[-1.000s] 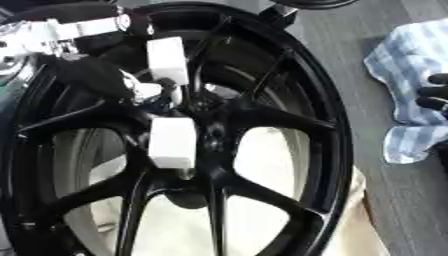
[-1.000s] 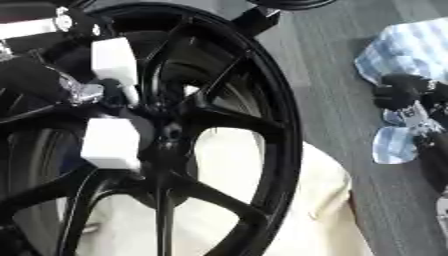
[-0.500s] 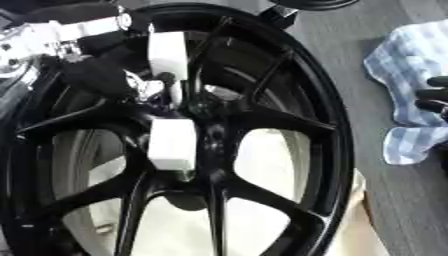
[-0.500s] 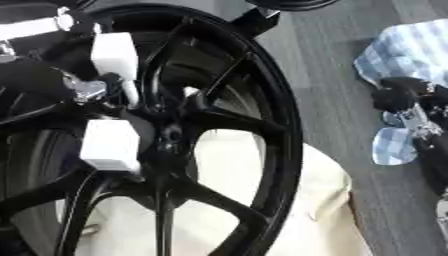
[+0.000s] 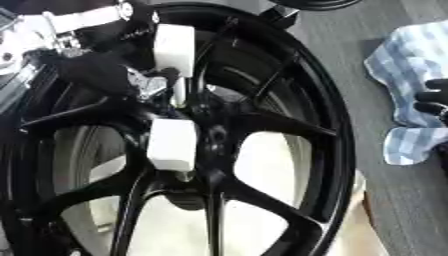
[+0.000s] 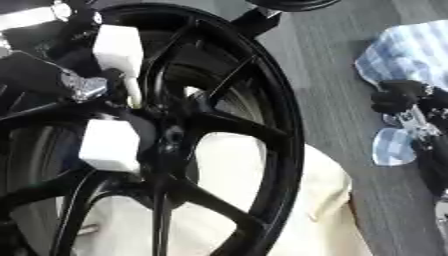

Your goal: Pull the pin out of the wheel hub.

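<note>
With the white-headed pin [image 6: 133, 95] near the centre of the black wheel pinched between the black fingers [image 5: 173, 42] of the left hand [image 5: 105, 75], and the right hand [image 6: 402, 97] resting curled, empty, at the right on a checked cloth [image 5: 402, 60], the pin could be jammed if pulled off-axis.

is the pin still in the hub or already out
Cannot tell: the pale pin is clearly visible below the upper white block, held by the left hand, but not whether its lower end is in the hub or out.

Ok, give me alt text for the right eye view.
The robot's left hand reaches into the centre of a black spoked wheel, two white blocks left of the hub, one of them in its grip. Its right hand rests on a blue checked cloth at the right.
</note>
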### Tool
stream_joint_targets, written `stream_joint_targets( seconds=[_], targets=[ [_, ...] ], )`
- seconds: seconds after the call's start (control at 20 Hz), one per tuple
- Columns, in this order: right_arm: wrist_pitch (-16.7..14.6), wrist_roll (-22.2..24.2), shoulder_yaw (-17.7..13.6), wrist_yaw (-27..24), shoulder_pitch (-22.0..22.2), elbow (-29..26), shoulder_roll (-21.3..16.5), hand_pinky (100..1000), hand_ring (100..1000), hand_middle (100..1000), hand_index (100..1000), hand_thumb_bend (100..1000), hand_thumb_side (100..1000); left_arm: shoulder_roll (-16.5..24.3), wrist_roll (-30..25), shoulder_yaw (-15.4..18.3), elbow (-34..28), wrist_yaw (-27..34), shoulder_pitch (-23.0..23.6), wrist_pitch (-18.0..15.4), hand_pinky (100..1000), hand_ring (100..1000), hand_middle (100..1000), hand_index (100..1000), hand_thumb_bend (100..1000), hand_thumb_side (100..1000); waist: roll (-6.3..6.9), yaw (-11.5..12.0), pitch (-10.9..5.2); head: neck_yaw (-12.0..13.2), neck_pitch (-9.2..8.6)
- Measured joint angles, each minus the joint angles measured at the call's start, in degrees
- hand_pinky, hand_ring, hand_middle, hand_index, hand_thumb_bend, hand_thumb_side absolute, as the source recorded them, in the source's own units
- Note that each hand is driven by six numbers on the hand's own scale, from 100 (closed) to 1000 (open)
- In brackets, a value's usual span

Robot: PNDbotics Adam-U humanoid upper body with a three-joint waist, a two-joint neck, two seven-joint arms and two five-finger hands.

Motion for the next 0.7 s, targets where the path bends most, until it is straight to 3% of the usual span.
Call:
stream_joint_targets(
  seconds=[0.2,0.7],
  targets=[
    [0.08,-0.12,-0.02,0.0,0.26,0.0,0.0,766,732,704,573,344,434,0.0,2.17,1.36,-1.73,4.15,-0.39,1.42,817,607,347,451,100,156,-0.07,0.35,-0.18,-0.1,0.05],
    [-0.3,-0.43,-0.41,0.0,1.55,0.0,-0.02,766,732,703,572,342,433,0.01,7.98,8.05,-3.86,18.24,-1.56,3.17,810,589,323,431,100,192,-0.54,1.48,-1.47,-0.56,1.51]
  ],
)
